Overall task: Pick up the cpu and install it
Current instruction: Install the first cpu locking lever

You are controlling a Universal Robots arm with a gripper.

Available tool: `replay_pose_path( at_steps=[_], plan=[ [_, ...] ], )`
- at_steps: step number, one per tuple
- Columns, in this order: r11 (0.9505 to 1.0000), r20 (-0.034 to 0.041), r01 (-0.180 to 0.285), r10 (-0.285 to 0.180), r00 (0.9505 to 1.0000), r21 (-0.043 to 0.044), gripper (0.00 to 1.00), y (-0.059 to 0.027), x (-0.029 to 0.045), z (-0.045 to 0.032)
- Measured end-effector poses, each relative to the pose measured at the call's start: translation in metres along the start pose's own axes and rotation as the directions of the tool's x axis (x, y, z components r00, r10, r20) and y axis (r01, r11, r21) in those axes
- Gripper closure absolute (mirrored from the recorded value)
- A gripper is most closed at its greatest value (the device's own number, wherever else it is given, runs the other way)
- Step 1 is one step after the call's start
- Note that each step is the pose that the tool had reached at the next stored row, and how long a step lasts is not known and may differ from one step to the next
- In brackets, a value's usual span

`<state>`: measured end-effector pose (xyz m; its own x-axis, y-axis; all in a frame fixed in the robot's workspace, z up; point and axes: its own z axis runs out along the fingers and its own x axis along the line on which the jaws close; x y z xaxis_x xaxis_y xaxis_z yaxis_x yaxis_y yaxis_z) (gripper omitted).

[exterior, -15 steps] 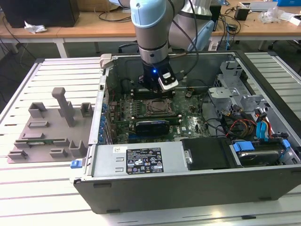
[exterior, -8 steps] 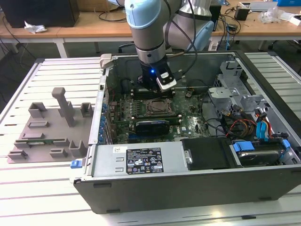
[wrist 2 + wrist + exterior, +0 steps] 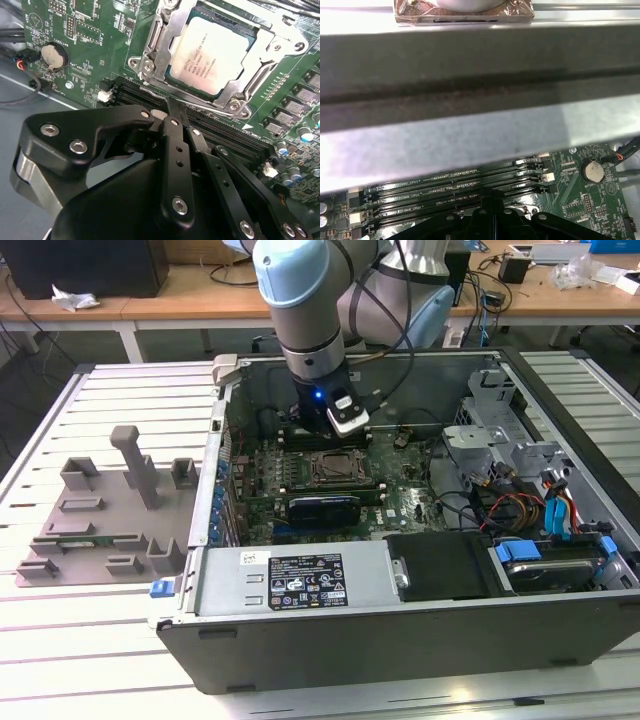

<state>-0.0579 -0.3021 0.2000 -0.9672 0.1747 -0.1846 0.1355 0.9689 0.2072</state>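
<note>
Although the hand [image 3: 169,102] is seen in the second wrist view with fingers pressed together on nothing, its tips are partly hidden; the cpu [image 3: 212,55] is seated in the socket frame [image 3: 150,42] on the motherboard [image 3: 80,45], just beside the fingertips.

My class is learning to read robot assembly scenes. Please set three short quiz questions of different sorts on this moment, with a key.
1. True or false: the cpu lies in the socket frame on the motherboard.
2. The gripper is shut over which part: A) coin battery B) memory slots C) grey tray?
3. Fill in: in the exterior view, the grey tray lies outside the computer case, on that view's ____.

Key: 1 true; 2 B, the memory slots; 3 left.
</note>
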Motion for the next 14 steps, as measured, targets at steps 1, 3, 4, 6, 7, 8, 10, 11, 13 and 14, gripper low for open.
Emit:
replay_pose_path(
  at_steps=[1, 3, 4, 6, 7, 8, 10, 11, 13, 14],
  plan=[
    [1.0000, 0.0002, 0.000, 0.000, 1.0000, 0.0002, 0.89, -0.0003, 0.0000, 0.0002],
    [1.0000, 0.0003, 0.000, 0.000, 1.0000, 0.0006, 0.89, -0.0012, -0.0002, 0.0004],
    [1.0000, 0.0003, 0.000, 0.000, 1.0000, 0.0007, 0.89, -0.0015, -0.0002, 0.0005],
    [1.0000, 0.0006, 0.000, 0.000, 1.0000, 0.0013, 0.89, -0.0025, -0.0003, 0.0008],
    [1.0000, 0.0007, 0.001, -0.001, 1.0000, 0.0018, 0.89, -0.0031, -0.0003, 0.0010],
    [1.0000, 0.0008, 0.001, -0.001, 1.0000, 0.0020, 0.89, -0.0034, -0.0002, 0.0013],
    [1.0000, 0.0010, 0.001, -0.001, 1.0000, 0.0024, 0.89, -0.0039, -0.0001, 0.0020],
    [1.0000, 0.0011, 0.001, -0.001, 1.0000, 0.0024, 0.89, -0.0040, 0.0000, 0.0024],
    [1.0000, 0.0012, 0.001, -0.001, 1.0000, 0.0022, 0.89, -0.0040, 0.0000, 0.0029],
    [1.0000, 0.0013, 0.001, -0.001, 1.0000, 0.0020, 0.89, -0.0040, 0.0000, 0.0031]
  ],
)
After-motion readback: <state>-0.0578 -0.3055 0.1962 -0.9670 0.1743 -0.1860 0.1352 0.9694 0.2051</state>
